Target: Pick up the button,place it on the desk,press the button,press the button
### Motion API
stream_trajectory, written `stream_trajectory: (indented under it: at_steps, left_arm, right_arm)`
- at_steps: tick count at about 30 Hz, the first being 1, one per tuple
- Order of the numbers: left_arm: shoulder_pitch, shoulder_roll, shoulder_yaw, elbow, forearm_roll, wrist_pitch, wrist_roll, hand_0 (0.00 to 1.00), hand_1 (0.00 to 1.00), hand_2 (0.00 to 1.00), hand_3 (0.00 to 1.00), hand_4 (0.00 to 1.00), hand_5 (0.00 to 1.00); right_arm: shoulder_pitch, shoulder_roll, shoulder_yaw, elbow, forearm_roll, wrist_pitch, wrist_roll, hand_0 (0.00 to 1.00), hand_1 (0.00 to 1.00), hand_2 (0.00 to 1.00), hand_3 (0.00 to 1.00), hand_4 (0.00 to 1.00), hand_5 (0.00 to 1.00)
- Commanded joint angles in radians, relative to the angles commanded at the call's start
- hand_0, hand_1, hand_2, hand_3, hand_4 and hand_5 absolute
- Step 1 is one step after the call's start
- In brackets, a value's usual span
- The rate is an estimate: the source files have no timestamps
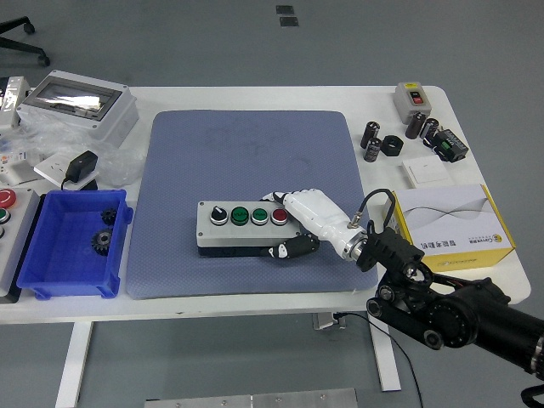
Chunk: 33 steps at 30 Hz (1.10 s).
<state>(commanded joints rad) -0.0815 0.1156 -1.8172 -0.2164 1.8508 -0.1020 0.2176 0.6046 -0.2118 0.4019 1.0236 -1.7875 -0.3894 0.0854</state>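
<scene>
A grey button box point(247, 225) with a black base lies level on the blue-grey mat point(246, 161), near the mat's front edge. Its top carries a black knob, two green buttons and a red button point(279, 216) at the right end. My right hand point(293, 223), white with black fingertips, is shut on the box's right end: its fingers point(274, 198) wrap over the far side and its thumb presses the near side. My left hand does not appear.
A blue bin point(75, 245) holding black gears stands at the left. A grey enclosure point(78, 104), a black adapter and plastic bags lie at the back left. A yellow-and-white box point(450, 223), capacitors and a small switch box point(415, 99) occupy the right side.
</scene>
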Motion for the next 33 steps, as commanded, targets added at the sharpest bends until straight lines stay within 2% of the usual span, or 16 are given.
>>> stream_trajectory:
  at_steps: [1, 6, 7, 13, 14, 19, 20, 31, 32, 33]
  left_arm:
    - [0.0, 0.0, 0.0, 0.0, 0.0, 0.0, 0.0, 0.666, 0.555, 0.516, 0.557, 0.299, 0.002]
    - [0.001, 0.0, 0.002, -0.001, -0.002, 0.0, 0.002, 0.666, 0.555, 0.516, 0.557, 0.299, 0.002]
    - [0.001, 0.0, 0.002, -0.001, -0.002, 0.0, 0.003, 0.667, 0.554, 0.515, 0.558, 0.3, 0.002]
    - [0.002, 0.0, 0.001, -0.001, -0.002, -0.001, 0.003, 0.667, 0.554, 0.515, 0.558, 0.3, 0.002]
    - [0.002, 0.0, 0.001, -0.001, -0.002, -0.001, 0.003, 0.667, 0.554, 0.514, 0.558, 0.299, 0.002]
    - [0.002, 0.0, 0.002, 0.0, -0.003, -0.002, 0.003, 0.667, 0.554, 0.514, 0.558, 0.299, 0.002]
    - [0.002, 0.0, 0.002, 0.0, -0.002, -0.002, 0.002, 0.667, 0.552, 0.512, 0.558, 0.299, 0.002]
    - [0.002, 0.001, 0.003, 0.001, -0.003, -0.003, 0.001, 0.667, 0.553, 0.512, 0.558, 0.3, 0.002]
    - [0.002, 0.001, 0.003, 0.001, -0.002, -0.003, 0.001, 0.667, 0.552, 0.51, 0.557, 0.298, 0.002]
    - [0.002, 0.001, 0.002, 0.001, -0.002, -0.003, 0.001, 0.667, 0.552, 0.51, 0.557, 0.298, 0.002]
  right_arm:
    - [-0.001, 0.0, 0.001, 0.0, 0.0, 0.002, -0.001, 0.656, 0.577, 0.492, 0.445, 0.002, 0.002]
    - [-0.002, 0.0, 0.005, 0.0, -0.001, 0.007, -0.005, 0.656, 0.577, 0.492, 0.445, 0.002, 0.002]
    - [-0.002, -0.001, 0.006, 0.0, -0.001, 0.007, -0.005, 0.811, 0.71, 0.645, 0.63, 0.104, 0.137]
    - [-0.003, -0.002, 0.009, 0.0, -0.004, 0.008, -0.006, 0.811, 0.71, 0.645, 0.63, 0.104, 0.137]
    - [-0.003, -0.002, 0.01, 0.0, -0.004, 0.008, -0.006, 0.859, 0.756, 0.729, 0.716, 0.209, 0.13]
    - [-0.003, -0.003, 0.009, 0.0, -0.003, 0.011, -0.006, 0.859, 0.756, 0.729, 0.716, 0.209, 0.13]
    - [-0.003, -0.003, 0.009, 0.0, -0.002, 0.012, -0.006, 0.874, 0.769, 0.751, 0.758, 0.261, 0.131]
    - [-0.004, -0.007, 0.01, 0.003, 0.003, 0.023, -0.006, 0.879, 0.775, 0.766, 0.798, 0.302, 0.119]
    - [-0.004, -0.008, 0.01, 0.004, 0.004, 0.024, -0.007, 0.886, 0.788, 0.781, 0.854, 0.396, 0.114]
    - [-0.005, -0.009, 0.009, 0.005, 0.007, 0.027, -0.007, 0.886, 0.788, 0.781, 0.854, 0.396, 0.114]
